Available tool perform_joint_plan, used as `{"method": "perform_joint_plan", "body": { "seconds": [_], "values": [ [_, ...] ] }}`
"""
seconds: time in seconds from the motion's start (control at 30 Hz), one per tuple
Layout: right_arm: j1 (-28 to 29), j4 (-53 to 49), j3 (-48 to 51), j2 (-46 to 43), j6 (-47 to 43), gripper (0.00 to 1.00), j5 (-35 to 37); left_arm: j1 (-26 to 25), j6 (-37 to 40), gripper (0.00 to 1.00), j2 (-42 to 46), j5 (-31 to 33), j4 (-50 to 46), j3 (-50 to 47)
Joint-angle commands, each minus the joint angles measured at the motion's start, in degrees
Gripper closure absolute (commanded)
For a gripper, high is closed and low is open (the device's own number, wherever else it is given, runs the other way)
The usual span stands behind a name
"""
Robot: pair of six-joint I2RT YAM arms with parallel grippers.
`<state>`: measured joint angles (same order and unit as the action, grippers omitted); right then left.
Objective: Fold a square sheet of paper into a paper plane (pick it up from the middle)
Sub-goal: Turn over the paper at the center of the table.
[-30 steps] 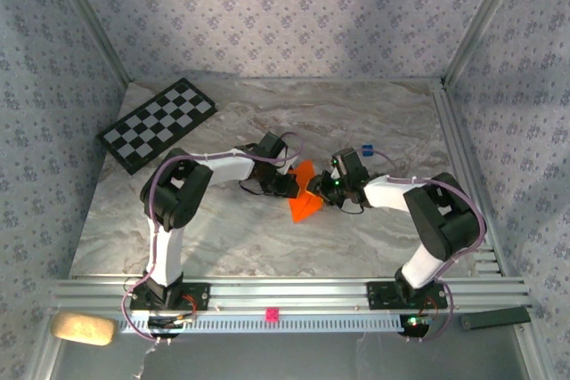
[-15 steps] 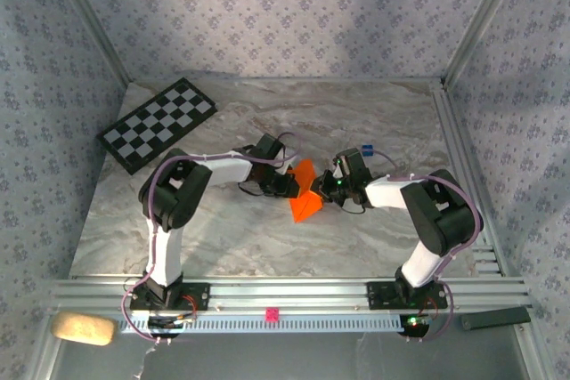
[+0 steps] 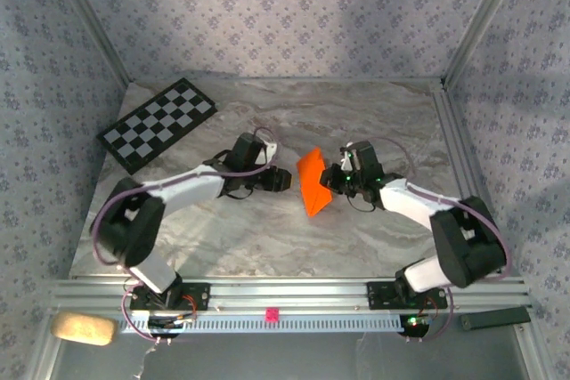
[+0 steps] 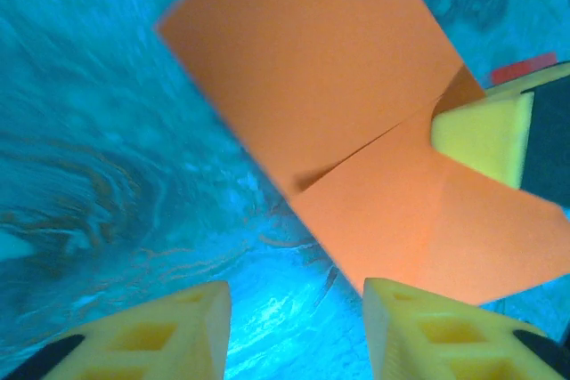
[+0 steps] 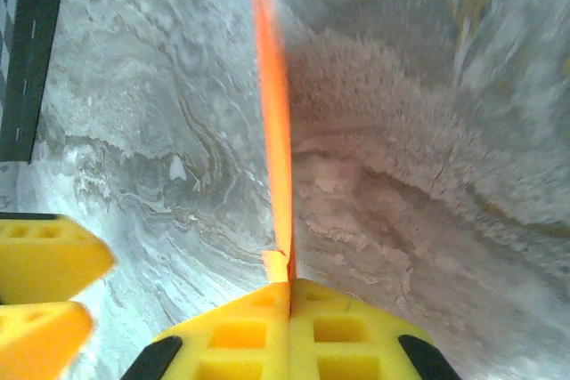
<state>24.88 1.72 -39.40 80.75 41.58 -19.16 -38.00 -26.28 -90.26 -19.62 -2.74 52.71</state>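
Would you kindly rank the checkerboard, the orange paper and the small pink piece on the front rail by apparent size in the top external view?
Largest: checkerboard
Then: orange paper
Smallest: pink piece
The gaps are plain.

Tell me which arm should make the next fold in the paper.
Left, probably. The right gripper is shut on the paper at its edge, so it is busy. The left gripper is open, free, and faces the paper's flat side.
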Motion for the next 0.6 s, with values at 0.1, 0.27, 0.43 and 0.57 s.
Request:
{"method": "perform_joint_plan", "body": {
  "seconds": [0.1, 0.27, 0.43, 0.57],
  "values": [
    [3.7, -16.62, -6.46, -8.14, -18.8, 0.94, 16.38, 0.1, 0.91, 0.39, 12.87, 16.47, 6.5, -7.09],
    [9.1, -23.45, -10.73, -9.28, -23.57, 0.94, 28.84, 0.23, 2.48, 0.24, 22.04, 25.97, 7.14, -11.71],
    [13.2, -30.15, -15.16, -6.91, -25.31, 0.95, 38.85, 0.67, 5.41, 0.08, 28.46, 29.69, 8.09, -14.99],
    [15.89, -32.37, -17.23, -5.33, -26.33, 0.95, 44.38, 1.16, 2.7, 0.0, 31.97, 31.82, 8.64, -17.47]
  ]
}}
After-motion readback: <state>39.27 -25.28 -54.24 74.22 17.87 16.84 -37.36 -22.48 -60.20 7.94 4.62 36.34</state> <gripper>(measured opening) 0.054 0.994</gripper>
